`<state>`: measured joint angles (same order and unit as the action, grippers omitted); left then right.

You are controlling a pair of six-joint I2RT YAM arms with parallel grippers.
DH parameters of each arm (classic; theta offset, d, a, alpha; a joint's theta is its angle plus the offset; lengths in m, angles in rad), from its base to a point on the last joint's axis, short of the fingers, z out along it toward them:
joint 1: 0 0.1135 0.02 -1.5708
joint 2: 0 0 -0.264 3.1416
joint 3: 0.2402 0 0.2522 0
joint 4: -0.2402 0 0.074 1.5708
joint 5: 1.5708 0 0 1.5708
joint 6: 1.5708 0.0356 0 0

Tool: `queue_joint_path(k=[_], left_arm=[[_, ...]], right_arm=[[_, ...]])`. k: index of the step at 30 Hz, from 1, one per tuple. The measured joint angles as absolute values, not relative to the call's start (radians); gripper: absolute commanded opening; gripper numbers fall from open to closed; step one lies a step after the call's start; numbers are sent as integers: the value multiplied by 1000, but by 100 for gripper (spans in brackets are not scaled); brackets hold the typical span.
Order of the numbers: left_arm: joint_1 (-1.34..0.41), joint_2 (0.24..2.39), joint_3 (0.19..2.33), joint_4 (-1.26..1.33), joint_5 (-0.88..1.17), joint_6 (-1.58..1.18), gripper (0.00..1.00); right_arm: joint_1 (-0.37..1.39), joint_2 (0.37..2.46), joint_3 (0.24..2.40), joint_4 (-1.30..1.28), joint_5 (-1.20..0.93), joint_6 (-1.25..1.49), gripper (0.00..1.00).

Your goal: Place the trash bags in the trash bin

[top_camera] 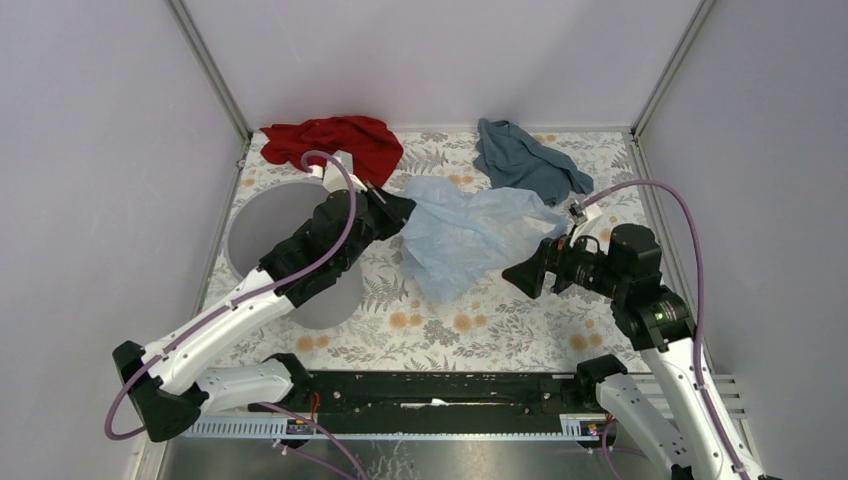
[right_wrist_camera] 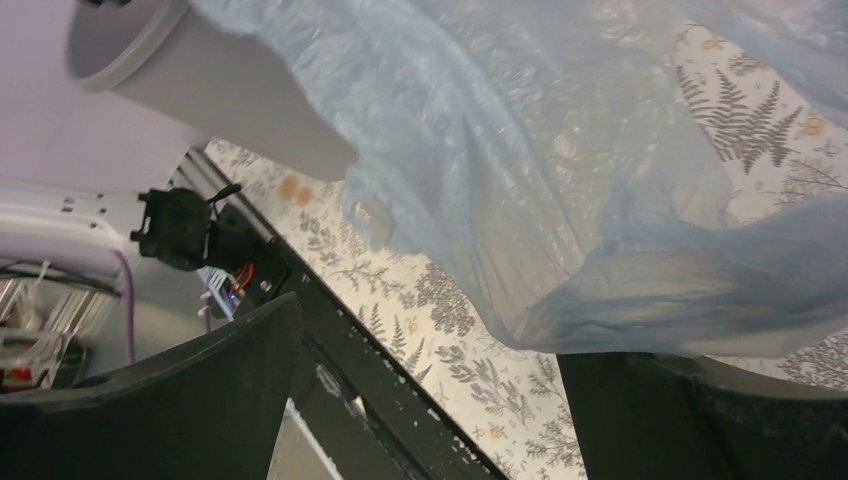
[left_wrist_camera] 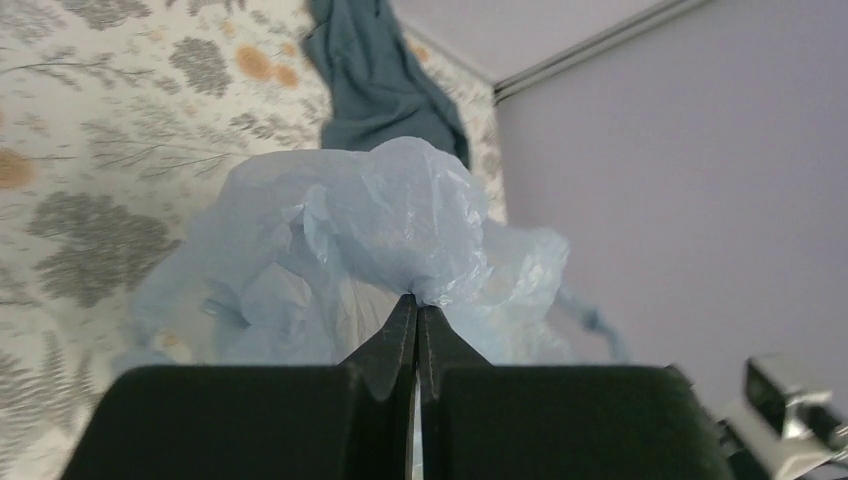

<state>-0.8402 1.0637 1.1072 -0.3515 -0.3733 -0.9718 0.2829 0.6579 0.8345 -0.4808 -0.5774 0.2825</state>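
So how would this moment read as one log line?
left fingers: shut on trash bag | right fingers: open | trash bag: outside trash bin

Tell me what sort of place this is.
Probably a lab test booth: plain panel walls with metal corner posts enclose a fern-print tabletop, and the left arm and right arm are bolted to a rail.

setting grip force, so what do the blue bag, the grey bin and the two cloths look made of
The blue bag: thin plastic film, glossy and translucent; the table pattern shows through and it creases sharply. The grey bin: probably moulded plastic, smooth satin walls. The red cloth and the teal cloth: opaque matt fabric in soft folds; fibre cannot be told.
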Motion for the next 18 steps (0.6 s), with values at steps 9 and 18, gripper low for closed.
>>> queue_joint_path(k=[9, 18], left_arm=[[-825, 1106, 1172, -224, -447, -1147, 0], [-774, 1011, 1120, -159, -546, -1308, 0]], right_arm=[[283, 691, 920, -634, -403, 262, 100], [292, 739, 894, -543, -448, 276, 100]])
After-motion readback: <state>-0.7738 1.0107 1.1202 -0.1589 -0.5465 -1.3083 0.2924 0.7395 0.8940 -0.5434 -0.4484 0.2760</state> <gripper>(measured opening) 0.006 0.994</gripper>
